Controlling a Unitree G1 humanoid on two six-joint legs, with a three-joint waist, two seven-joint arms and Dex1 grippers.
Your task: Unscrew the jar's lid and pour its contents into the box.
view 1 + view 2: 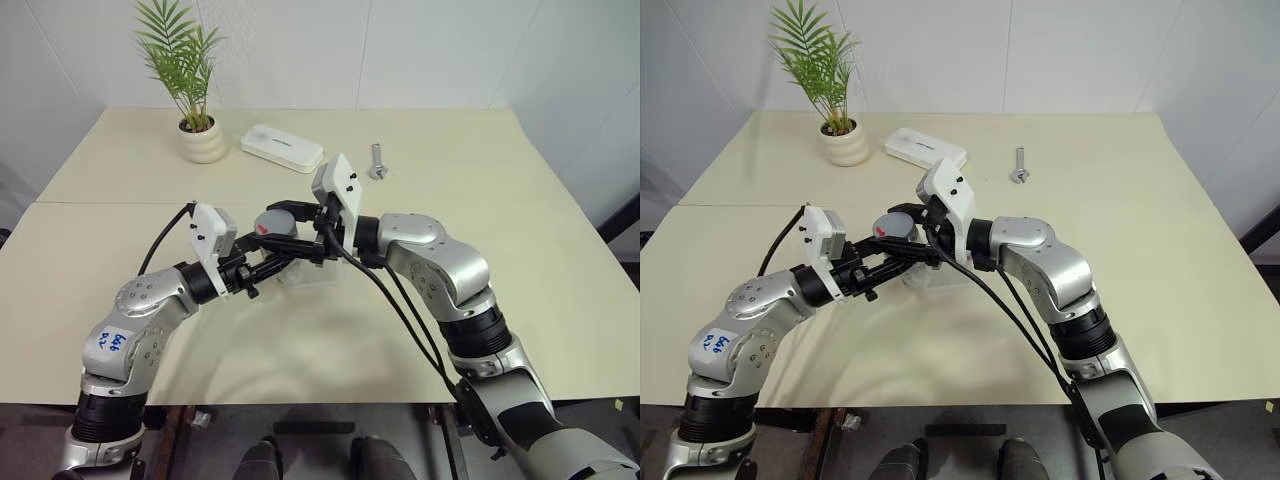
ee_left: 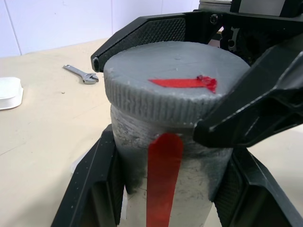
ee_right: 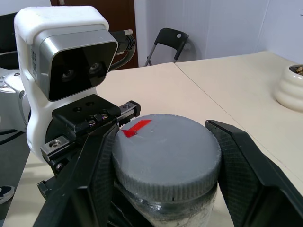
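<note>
The pale cream desk (image 1: 480,260) carries a white ribbed plant pot with a green palm (image 1: 202,140) at the far left, a flat white oblong case (image 1: 282,148) right of it, and a silver wrench (image 1: 378,162) farther right.

A small clear plastic box (image 1: 922,277) sits near the middle.

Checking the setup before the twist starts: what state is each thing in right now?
jar: upright above the table, clamped by the left pincer.
lid: still screwed on, gripped by the right pincer.
left pincer: shut on the jar's body.
right pincer: shut on the lid.
box: on the table under the jar, contents not discernible.
white case: closed, lying flat.
wrench: lying loose on the table.
</note>
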